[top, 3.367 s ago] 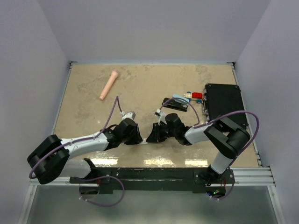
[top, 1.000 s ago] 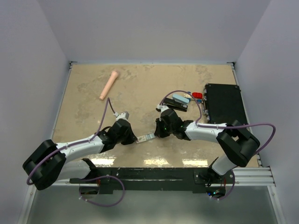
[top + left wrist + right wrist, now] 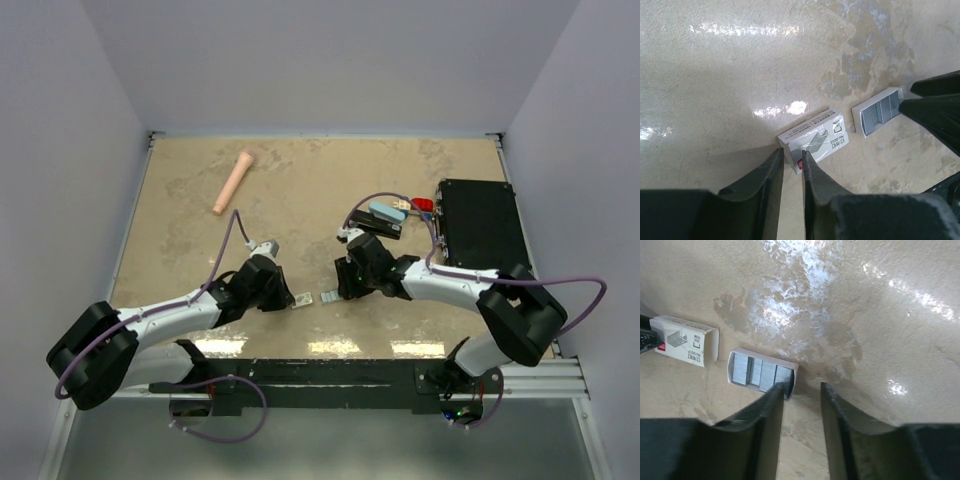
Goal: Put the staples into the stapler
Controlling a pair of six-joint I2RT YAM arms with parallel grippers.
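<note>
Tabletop (image 3: 740,75) holds staple box (image 3: 818,139), end behind left tool (image 3: 791,156).

White links (image 3: 170,315) and black joints (image 3: 95,345) are being trailed by purple cables (image 3: 225,250); left gripper (image 3: 791,154) and right gripper (image 3: 804,387) are being shown black.

You're looking down at a beige, mottled table (image 3: 200,200), boxed in by plain pale lavender-grey walls (image 3: 320,60) at the back and on both sides. Overhead light throws bright glare patches (image 3: 335,347) onto the tabletop along its near edge. A black rail (image 3: 320,372) runs across there, with a silver metal frame (image 3: 540,375) at its right end.
</note>
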